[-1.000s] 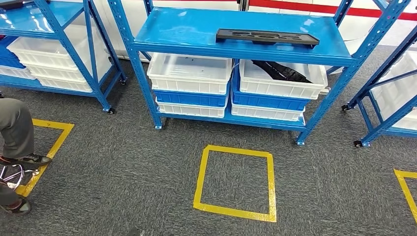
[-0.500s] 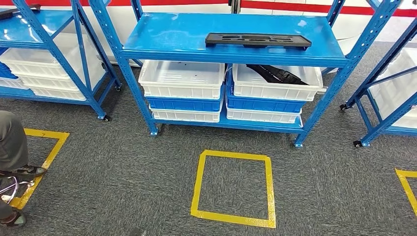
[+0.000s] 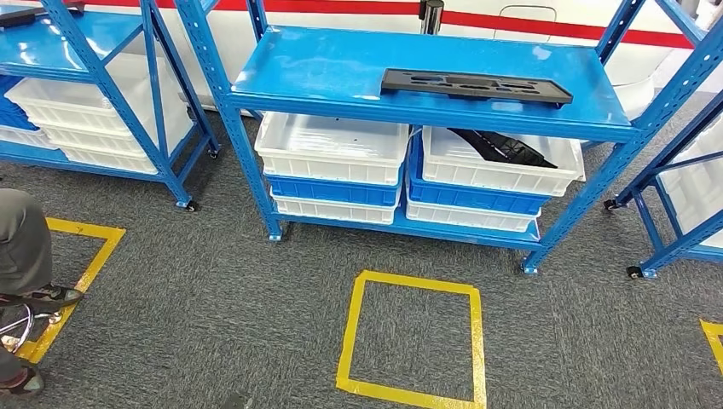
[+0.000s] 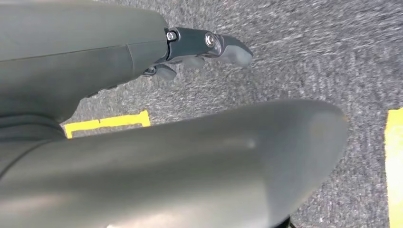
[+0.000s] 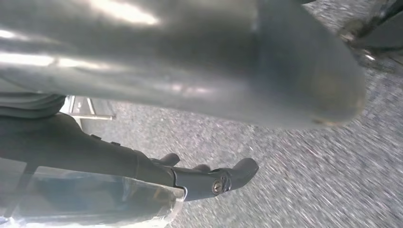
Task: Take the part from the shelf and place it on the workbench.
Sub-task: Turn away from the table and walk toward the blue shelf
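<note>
Head view: the black part [image 3: 476, 86] lies flat on the blue shelf [image 3: 341, 68], toward its right front edge.

Left wrist view: the left hand [image 4: 199, 50] hangs over carpet, fingers apart, holding nothing.

Right wrist view: the right hand [image 5: 209, 175] likewise, released.

A flat black part [image 3: 476, 86] lies on the blue shelf [image 3: 341, 68]; white and blue bins [image 3: 332, 149] sit stacked underneath; a yellow tape square [image 3: 413, 341] marks the grey carpet [image 3: 213, 290]
</note>
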`<action>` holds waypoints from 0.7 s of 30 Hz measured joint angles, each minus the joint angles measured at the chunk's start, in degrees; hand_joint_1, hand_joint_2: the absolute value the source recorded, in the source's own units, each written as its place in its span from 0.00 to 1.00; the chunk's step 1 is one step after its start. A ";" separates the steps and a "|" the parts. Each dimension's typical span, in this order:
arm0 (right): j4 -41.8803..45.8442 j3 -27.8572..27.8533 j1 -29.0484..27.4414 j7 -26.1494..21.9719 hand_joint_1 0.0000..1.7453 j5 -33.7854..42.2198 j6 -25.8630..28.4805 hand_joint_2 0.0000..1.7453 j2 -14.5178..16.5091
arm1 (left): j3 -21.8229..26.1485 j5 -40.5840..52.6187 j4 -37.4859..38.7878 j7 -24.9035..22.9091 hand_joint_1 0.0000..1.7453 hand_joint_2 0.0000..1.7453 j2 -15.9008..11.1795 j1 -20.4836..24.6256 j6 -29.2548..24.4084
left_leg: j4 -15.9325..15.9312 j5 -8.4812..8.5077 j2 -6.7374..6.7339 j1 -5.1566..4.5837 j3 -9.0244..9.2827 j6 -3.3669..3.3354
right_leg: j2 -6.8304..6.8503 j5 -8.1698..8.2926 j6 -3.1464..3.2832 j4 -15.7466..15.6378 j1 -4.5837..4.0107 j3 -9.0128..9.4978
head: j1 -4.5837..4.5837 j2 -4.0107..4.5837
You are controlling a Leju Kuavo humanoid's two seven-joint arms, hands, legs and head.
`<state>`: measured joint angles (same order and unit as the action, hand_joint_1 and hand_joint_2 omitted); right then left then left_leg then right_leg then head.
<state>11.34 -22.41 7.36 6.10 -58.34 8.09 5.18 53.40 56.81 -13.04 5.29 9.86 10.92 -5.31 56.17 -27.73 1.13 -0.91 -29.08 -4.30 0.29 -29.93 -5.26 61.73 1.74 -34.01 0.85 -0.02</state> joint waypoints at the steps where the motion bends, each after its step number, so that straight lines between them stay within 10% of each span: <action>1: -0.01 -0.06 0.07 -0.01 0.00 0.00 -0.01 0.00 0.00 | 0.00 -0.02 0.01 0.01 0.00 0.00 0.03 0.01 -0.01 | 0.20 -0.51 -0.03 -0.05 0.27 0.39 | 0.26 1.42 0.44 -1.90 -0.09 0.49 | -0.03 0.00; 6: 0.00 -0.20 0.28 -0.09 0.00 -0.10 0.00 0.00 0.06 | -0.01 -0.12 -0.01 0.06 0.00 0.00 0.01 0.15 0.06 | 3.10 -2.04 -0.41 0.04 0.12 2.01 | 0.40 2.87 4.13 -3.77 0.23 2.26 | 0.21 0.00; 9: 0.00 -0.21 0.55 -0.13 0.00 -0.44 0.00 0.00 0.09 | -0.02 -0.15 -0.01 0.10 0.00 0.00 -0.02 0.22 0.25 | 12.26 -5.14 -0.75 0.73 -5.64 3.22 | 0.28 2.19 4.96 -3.90 0.41 3.25 | 0.41 0.00; 12: 0.00 -0.21 0.48 -0.13 0.00 -0.80 0.00 0.00 0.06 | -0.02 -0.15 -0.01 0.07 0.00 0.00 -0.02 0.15 0.35 | 17.19 -5.67 -0.92 1.45 -10.90 3.80 | 0.13 1.16 4.84 -3.89 0.42 4.21 | 0.43 0.00; 16: 0.01 -0.21 0.55 -0.15 0.00 -0.89 0.00 0.00 0.22 | -0.03 -0.16 -0.01 0.06 0.00 0.00 -0.11 0.22 0.33 | 4.90 2.52 -1.21 1.29 -7.42 3.05 | -0.05 -0.48 4.05 -4.16 0.36 6.25 | 0.44 0.00; 21: 0.08 -0.23 0.78 -0.15 0.00 -0.85 0.00 0.00 0.33 | -0.04 -0.22 -0.01 -0.05 0.00 0.00 -0.16 0.23 0.33 | 1.62 2.63 -0.95 0.61 -5.19 0.73 | 0.01 -0.98 2.39 -3.35 -0.55 7.43 | 0.33 0.00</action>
<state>11.43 -22.64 8.14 5.94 -59.19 8.09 5.51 53.35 56.59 -13.05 5.25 9.69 11.16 -4.98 57.79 -25.10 0.19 -0.30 -34.26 -3.57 0.30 -30.91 -2.87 58.38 1.19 -26.58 1.18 -0.02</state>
